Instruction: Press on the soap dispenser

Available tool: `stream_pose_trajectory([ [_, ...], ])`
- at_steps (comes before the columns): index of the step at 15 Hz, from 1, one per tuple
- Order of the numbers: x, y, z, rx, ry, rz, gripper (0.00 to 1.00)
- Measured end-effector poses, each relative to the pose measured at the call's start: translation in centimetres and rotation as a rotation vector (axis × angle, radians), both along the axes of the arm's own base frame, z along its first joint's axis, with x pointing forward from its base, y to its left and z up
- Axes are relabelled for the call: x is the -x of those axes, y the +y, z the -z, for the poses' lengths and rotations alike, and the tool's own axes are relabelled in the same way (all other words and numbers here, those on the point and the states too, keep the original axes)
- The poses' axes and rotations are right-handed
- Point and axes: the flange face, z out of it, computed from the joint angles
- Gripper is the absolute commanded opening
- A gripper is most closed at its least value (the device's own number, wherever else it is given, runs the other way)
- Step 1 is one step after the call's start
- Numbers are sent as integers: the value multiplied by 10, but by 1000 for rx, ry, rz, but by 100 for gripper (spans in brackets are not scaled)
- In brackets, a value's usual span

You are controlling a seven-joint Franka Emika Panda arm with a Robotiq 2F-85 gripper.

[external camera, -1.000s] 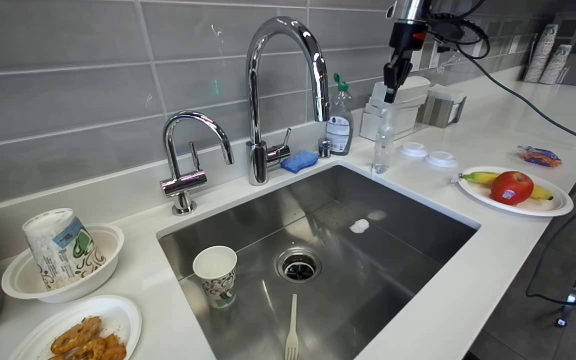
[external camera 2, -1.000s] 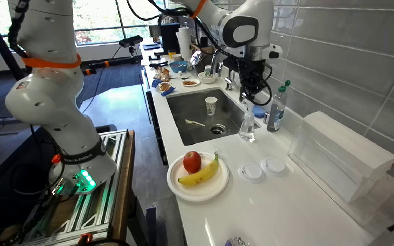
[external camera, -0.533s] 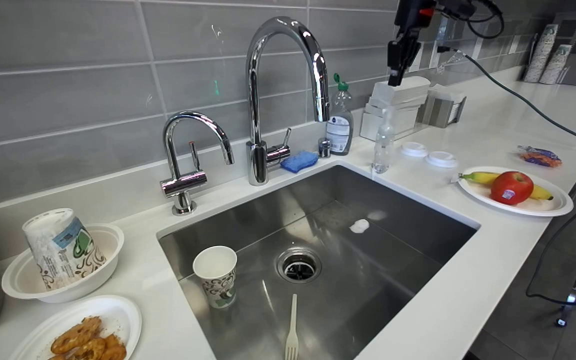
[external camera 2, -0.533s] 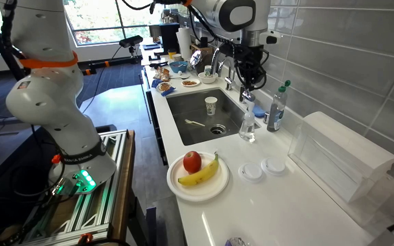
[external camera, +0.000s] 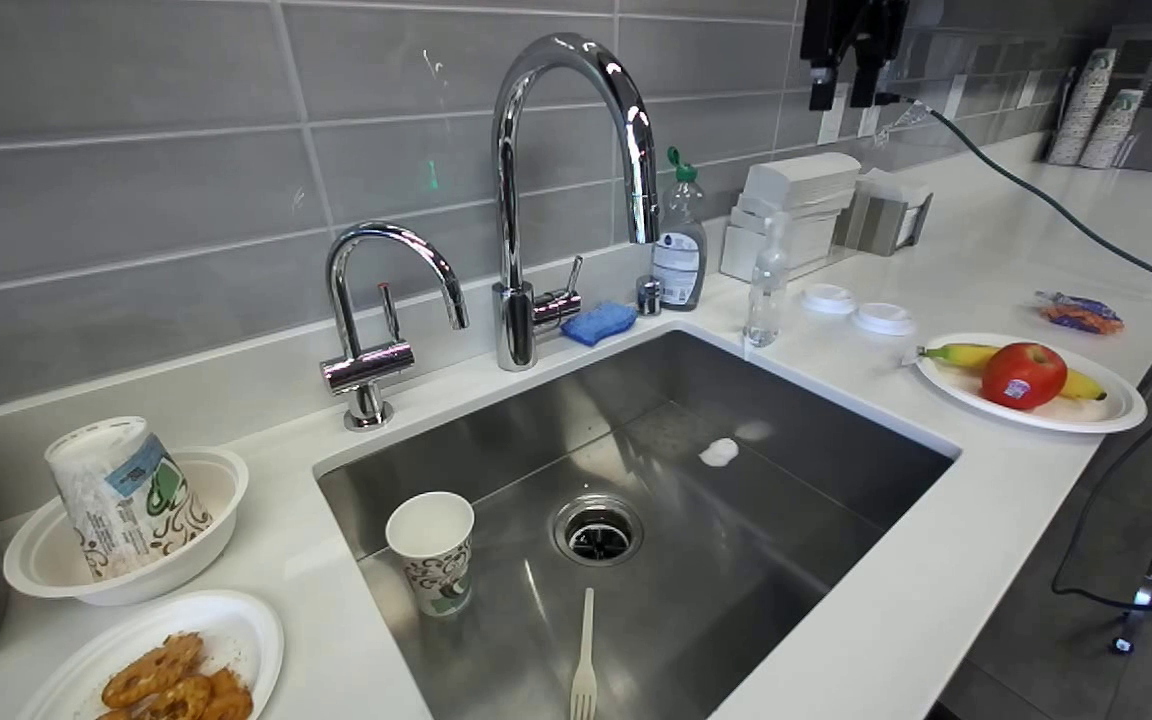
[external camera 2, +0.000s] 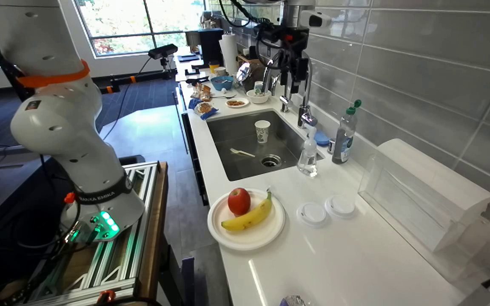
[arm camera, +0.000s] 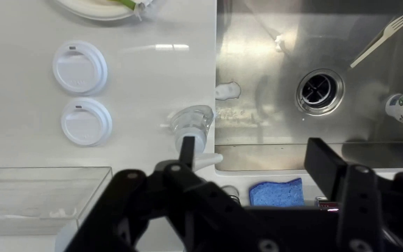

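Note:
The soap dispenser (external camera: 766, 295), a clear pump bottle with a pale pump head, stands upright on the counter at the sink's corner. Its nozzle (arm camera: 208, 160) points over the sink edge in the wrist view. My gripper (external camera 2: 291, 85) hangs well above the counter, higher than the dispenser and apart from it. Seen from the wrist, the gripper (arm camera: 251, 150) has its fingers spread wide with nothing between them, and one finger hides part of the pump head. A blob of white foam (external camera: 719, 452) lies on the sink floor near the dispenser.
A tall chrome faucet (external camera: 576, 60) arches beside the sink (external camera: 736, 560). Near it are a green-capped bottle (external camera: 678, 250) and a blue sponge (external camera: 599, 323). Two white lids (external camera 2: 326, 210), a plate (external camera 2: 245, 243) with fruit, and a clear paper-towel holder (external camera 2: 406, 199) share the counter.
My gripper has risen away from the dispenser's pump head and turned. Its fingers have gone from together to wide apart. The dispenser stays in place.

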Motion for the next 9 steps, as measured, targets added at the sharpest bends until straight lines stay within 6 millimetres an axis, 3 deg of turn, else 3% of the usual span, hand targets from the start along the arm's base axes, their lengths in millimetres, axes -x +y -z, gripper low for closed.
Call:
stream_pose_trajectory([
  [6,17,16,-35,18,-47,174,100],
  [9,21,18,-40,20,-58,189,100],
])
